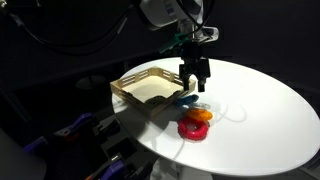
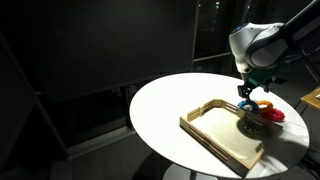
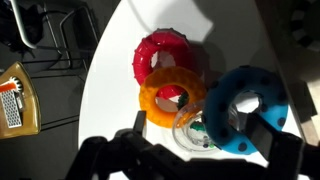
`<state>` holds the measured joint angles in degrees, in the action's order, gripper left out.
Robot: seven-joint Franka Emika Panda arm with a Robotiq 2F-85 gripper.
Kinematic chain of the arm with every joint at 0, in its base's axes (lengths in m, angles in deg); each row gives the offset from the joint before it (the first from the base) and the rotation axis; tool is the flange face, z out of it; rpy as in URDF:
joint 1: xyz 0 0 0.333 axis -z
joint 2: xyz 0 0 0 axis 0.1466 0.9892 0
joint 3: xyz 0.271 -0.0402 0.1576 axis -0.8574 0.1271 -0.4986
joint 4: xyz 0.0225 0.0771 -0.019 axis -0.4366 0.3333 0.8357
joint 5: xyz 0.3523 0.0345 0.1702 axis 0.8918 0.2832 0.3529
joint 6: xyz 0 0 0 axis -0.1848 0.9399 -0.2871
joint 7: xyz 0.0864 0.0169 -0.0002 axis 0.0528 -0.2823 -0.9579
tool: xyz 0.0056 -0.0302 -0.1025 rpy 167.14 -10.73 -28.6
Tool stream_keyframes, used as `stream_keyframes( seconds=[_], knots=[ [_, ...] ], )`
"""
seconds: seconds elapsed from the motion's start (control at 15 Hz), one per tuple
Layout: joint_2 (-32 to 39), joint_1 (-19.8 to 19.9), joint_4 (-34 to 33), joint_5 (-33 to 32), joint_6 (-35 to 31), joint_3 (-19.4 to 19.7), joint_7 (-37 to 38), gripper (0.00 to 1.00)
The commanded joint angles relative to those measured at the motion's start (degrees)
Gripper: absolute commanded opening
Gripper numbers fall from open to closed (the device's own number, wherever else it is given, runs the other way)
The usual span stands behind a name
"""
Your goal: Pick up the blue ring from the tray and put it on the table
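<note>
The blue ring (image 3: 222, 122) shows large and close in the wrist view, beside the orange ring (image 3: 160, 95) and the red ring (image 3: 160, 55) on the white table (image 3: 120, 90). My gripper (image 3: 195, 142) has its fingers spread wide. One finger lies across the blue ring's hole; the other is far from it. I cannot tell whether the ring rests on the table. In an exterior view the gripper (image 1: 195, 80) hovers just past the tray (image 1: 135, 85), with blue (image 1: 186, 98) showing below it. It also shows in an exterior view (image 2: 246, 97) by the tray (image 2: 215, 135).
A clear ring (image 3: 185, 137) lies on the table under the gripper, touching the orange ring. The red ring (image 1: 190, 129) and orange ring (image 1: 201, 115) sit near the table (image 1: 260, 110) edge. Dark floor and chair legs lie beyond the edge.
</note>
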<state>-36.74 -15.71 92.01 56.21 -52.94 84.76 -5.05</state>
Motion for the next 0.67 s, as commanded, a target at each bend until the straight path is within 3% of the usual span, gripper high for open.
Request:
stream_keyframes(
  seconds=[0.0,0.6],
  knots=[
    [-4.3,2.1,1.9,4.3,1.6,-2.2,-4.5,1.00],
    [-11.7,4.9,4.9,16.4,4.3,-6.3,-20.7,1.00]
  ],
)
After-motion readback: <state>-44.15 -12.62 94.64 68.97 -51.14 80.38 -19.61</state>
